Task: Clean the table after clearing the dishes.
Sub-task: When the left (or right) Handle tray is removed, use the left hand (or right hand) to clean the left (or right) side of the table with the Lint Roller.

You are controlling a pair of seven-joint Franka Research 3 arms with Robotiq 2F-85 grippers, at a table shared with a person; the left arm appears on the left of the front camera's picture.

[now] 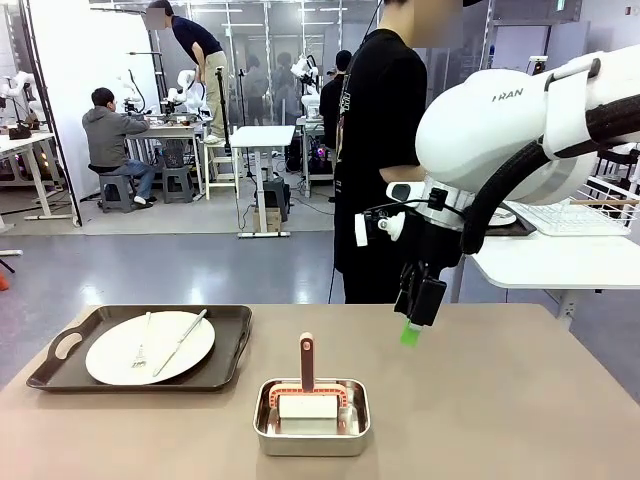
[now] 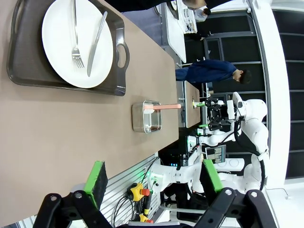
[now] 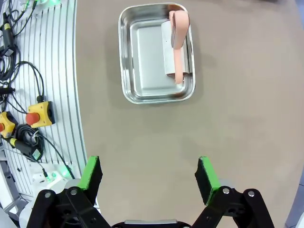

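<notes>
The counter carries the dishes I can see on its left part: a white plate with a fork and a knife lying across it, set on a dark brown handled tray. At the middle, near my edge and apart from the tray, sits a small steel pan with a pink-handled tool in it, the handle rising above the pan's far rim. My right gripper hangs above the bare top to the right of the pan, touching nothing, its green pads spread wide with nothing between them. My left gripper is likewise spread wide and empty, looking along the counter. A person in black stands at the far side.
</notes>
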